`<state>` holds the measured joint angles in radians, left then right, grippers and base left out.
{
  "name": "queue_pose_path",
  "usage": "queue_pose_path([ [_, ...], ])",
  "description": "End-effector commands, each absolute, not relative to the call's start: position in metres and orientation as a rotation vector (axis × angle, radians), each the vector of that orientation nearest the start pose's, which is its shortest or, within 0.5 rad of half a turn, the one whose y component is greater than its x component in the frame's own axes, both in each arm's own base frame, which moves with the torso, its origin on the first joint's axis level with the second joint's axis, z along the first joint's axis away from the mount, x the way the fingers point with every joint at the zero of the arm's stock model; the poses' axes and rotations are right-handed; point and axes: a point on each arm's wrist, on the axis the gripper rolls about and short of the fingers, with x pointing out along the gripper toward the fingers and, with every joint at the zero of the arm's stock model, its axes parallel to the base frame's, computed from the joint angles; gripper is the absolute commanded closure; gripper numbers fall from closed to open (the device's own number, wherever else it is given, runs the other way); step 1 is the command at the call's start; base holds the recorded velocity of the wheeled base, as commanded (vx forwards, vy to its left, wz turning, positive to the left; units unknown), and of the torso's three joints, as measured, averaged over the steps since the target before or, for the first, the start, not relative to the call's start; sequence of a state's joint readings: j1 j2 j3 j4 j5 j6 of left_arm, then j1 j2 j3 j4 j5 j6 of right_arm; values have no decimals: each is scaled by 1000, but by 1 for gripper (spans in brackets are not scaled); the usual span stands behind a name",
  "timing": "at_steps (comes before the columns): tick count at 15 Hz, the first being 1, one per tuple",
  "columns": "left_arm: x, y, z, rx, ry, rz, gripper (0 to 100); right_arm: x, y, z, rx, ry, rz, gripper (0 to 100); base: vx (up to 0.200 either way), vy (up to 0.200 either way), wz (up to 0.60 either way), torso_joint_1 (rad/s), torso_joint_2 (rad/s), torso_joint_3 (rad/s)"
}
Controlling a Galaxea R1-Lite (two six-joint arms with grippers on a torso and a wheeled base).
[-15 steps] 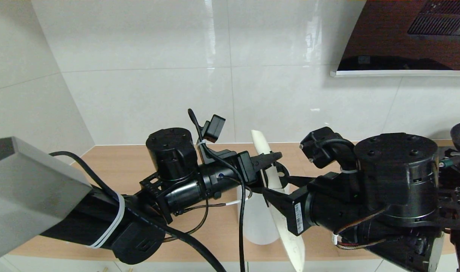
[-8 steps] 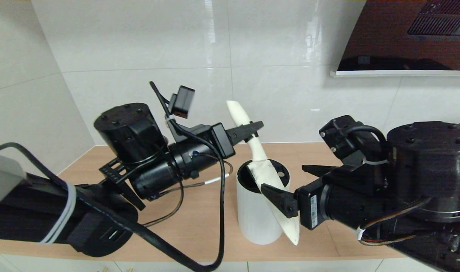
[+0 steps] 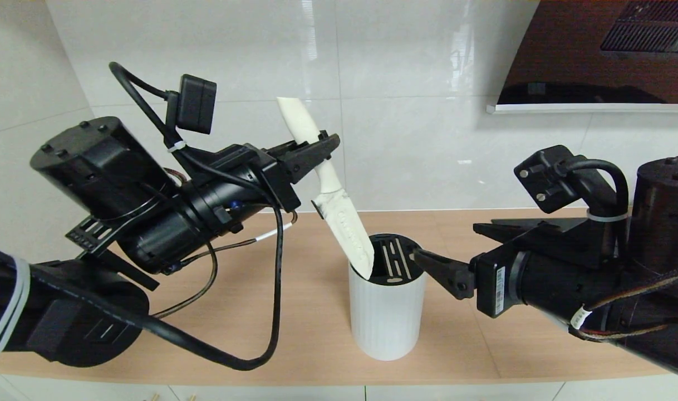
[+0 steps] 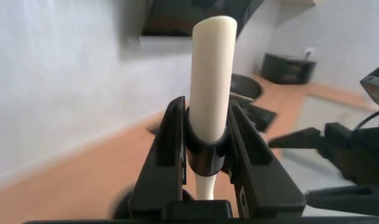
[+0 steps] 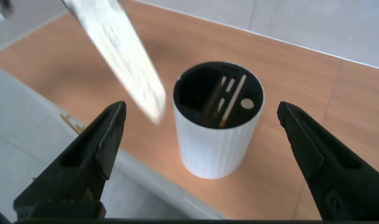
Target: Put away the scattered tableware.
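The knife (image 3: 342, 220) slants above the holder (image 3: 387, 317) on the counter (image 3: 461, 348), its tip by the holder's left rim.

The left jaws hang high, clamped; right jaws gape wide.

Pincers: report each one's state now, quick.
Left pincer: closed on the white knife, at its handle.
Right pincer: open, holding nothing.

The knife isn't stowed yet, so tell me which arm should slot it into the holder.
Left. The left gripper is shut on the knife, blade tip at the rim of the holder. The right gripper is open and empty.
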<state>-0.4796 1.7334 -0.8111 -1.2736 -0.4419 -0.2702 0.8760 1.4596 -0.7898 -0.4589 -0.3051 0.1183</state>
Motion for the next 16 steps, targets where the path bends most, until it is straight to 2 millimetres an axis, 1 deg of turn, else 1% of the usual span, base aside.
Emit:
queue_pose_path([
  [1, 272, -152, 234, -240, -253, -957, 100, 165, 187, 228, -4, 210, 557, 0, 0, 0, 0, 0, 0, 0],
  [3, 286, -162, 224, -136, -370, -1022, 100, 165, 188, 226, -7, 214, 556, 0, 0, 0, 0, 0, 0, 0],
  [5, 289, -171, 219, -126, -426, -1063, 100, 166, 189, 225, -10, 219, 556, 0, 0, 0, 0, 0, 0, 0],
  [8, 290, -174, 215, -123, -418, -1068, 100, 166, 189, 225, -9, 218, 556, 0, 0, 0, 0, 0, 0, 0],
  [11, 296, -178, 204, -111, -387, -1065, 100, 167, 189, 225, -9, 218, 555, 0, 0, 0, 0, 0, 0, 0],
  [14, 302, -181, 191, -56, -369, -1054, 100, 167, 188, 225, -7, 218, 550, 0, 0, 0, 0, 0, 0, 0],
  [16, 301, -180, 192, -54, -368, -1055, 100, 167, 188, 225, -7, 218, 550, 0, 0, 0, 0, 0, 0, 0],
])
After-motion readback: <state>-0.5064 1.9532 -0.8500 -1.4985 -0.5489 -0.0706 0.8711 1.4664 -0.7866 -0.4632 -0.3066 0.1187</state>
